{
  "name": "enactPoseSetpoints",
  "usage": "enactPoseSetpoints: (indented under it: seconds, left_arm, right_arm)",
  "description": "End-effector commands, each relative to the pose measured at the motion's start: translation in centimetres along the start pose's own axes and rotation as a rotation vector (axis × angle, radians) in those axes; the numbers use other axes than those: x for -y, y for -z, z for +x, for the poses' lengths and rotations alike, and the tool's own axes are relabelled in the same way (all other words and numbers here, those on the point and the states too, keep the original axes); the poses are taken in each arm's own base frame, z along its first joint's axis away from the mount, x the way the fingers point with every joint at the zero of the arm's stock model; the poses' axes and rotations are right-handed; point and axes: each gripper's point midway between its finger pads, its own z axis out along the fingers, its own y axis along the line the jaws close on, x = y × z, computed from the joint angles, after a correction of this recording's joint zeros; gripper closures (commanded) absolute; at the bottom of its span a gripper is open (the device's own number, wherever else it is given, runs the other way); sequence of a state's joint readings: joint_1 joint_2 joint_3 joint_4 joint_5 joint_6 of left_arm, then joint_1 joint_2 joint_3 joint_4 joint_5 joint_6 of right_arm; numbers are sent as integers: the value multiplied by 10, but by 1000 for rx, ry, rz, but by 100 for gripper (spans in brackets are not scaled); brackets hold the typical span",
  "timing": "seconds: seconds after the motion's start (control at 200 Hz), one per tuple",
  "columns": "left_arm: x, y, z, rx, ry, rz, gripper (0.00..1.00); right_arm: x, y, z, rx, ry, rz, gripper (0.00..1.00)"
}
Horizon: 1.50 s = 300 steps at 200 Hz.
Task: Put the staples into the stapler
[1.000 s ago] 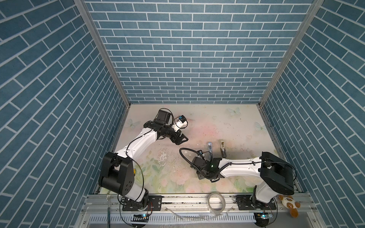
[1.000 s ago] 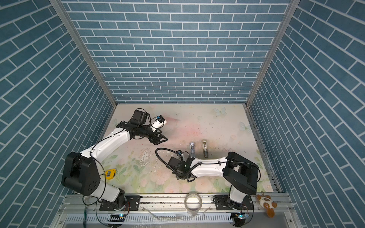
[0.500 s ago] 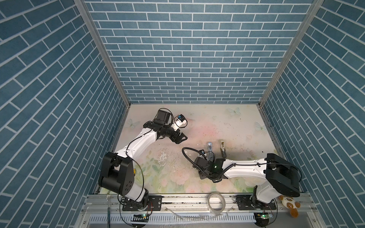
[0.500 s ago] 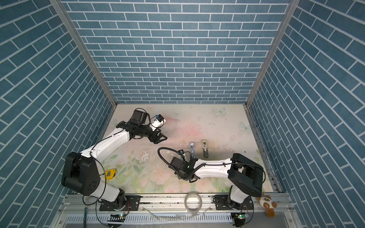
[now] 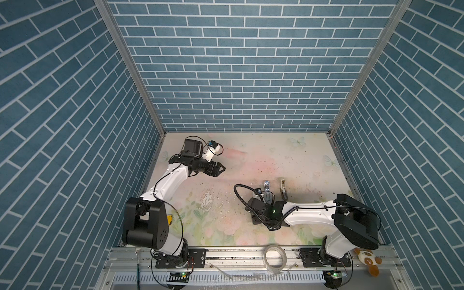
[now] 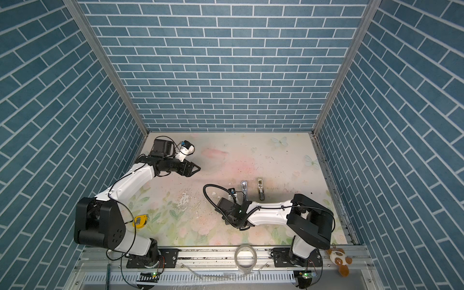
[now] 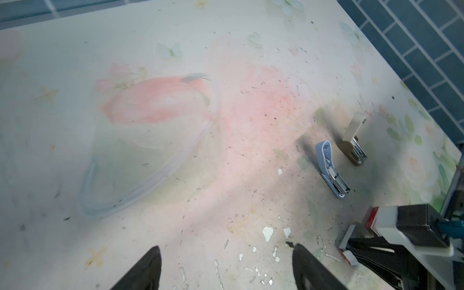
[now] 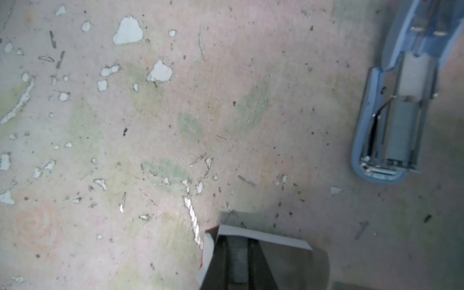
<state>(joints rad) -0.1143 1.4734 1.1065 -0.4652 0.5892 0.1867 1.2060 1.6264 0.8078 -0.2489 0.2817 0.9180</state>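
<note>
Staples (image 8: 237, 261) look pinched in the clenched right gripper (image 8: 237, 241) at the box (image 8: 276, 239), likely for the open stapler (image 7: 329, 165) just beyond; left gripper (image 7: 227, 247) hangs released, far left.

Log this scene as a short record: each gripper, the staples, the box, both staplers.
left gripper: jaws open, holding nothing, away from both staplers
right gripper: jaws shut on the staples
staples: grey strip between the right jaws, inside the box
box: white and red, open, near the blue stapler
blue stapler: lying opened, magazine exposed
beige stapler: opened, beside the blue one, not touching it
</note>
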Motion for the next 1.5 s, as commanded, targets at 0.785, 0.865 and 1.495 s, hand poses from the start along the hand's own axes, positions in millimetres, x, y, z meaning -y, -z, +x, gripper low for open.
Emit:
enactPoseSetpoints:
  seconds: [0.785, 0.865, 1.495]
  left_arm:
    - [96, -41, 97, -193, -319, 262, 21]
    - [103, -42, 94, -172, -314, 275, 21]
    - [124, -54, 97, -216, -281, 303, 21]
  right_arm:
    - [-14, -16, -39, 9, -213, -88, 90]
    - [-10, -16, -38, 12, -225, -83, 90]
    - [1, 3, -46, 94, -221, -98, 89]
